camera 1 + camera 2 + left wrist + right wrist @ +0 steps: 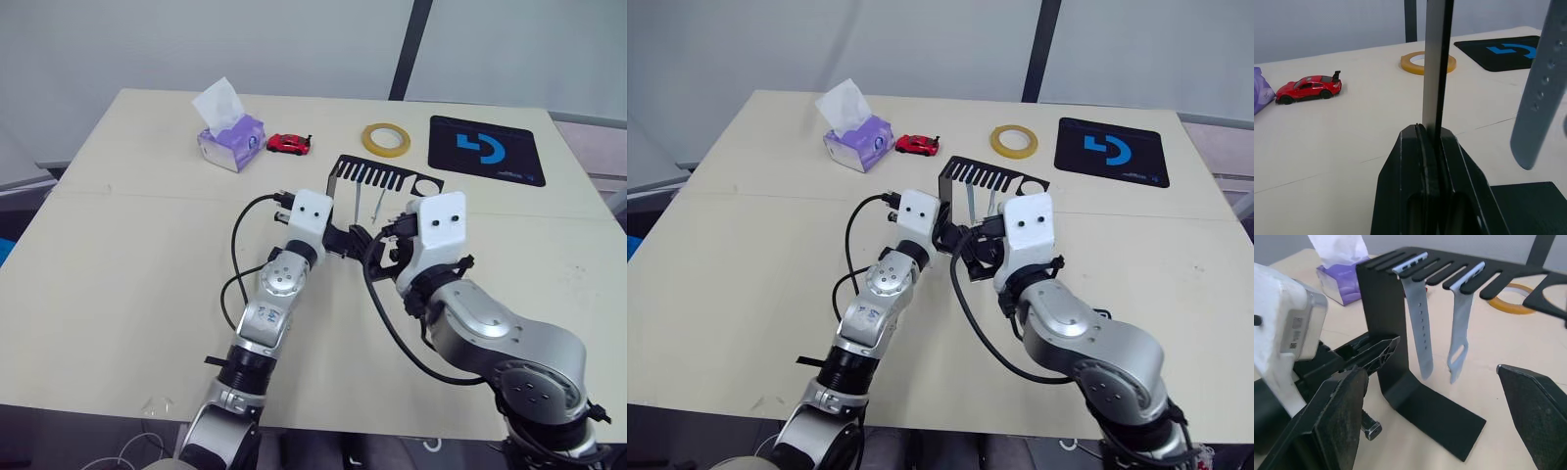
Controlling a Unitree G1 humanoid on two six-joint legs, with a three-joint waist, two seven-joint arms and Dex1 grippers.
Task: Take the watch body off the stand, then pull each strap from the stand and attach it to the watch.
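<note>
While the stand (1400,333) is sitting near the middle of the desk (118,255), the left gripper (1431,147) is clamping the stand's upright sheet edge-on, its two black fingers (1405,166) pressed narrow against either face of the metal. In the right wrist view, the two pale straps (1420,328) are hanging side by side from the slotted top arm, their lower ends dangling just above the flat foot; one strap (1540,88) is also showing in the left wrist view, beside the gripped sheet and apart from the fingers. The right gripper (1435,416) is standing with its fingers spread wide, the stand's foot and both straps lying between and beyond them, touching neither. From the stand, a yellow tape roll (386,139) is lying at about 12 o'clock, a black mat (485,149) at about 1 o'clock, a red toy car (289,144) at about 11 o'clock, and a tissue box (230,142) further toward 10 o'clock
</note>
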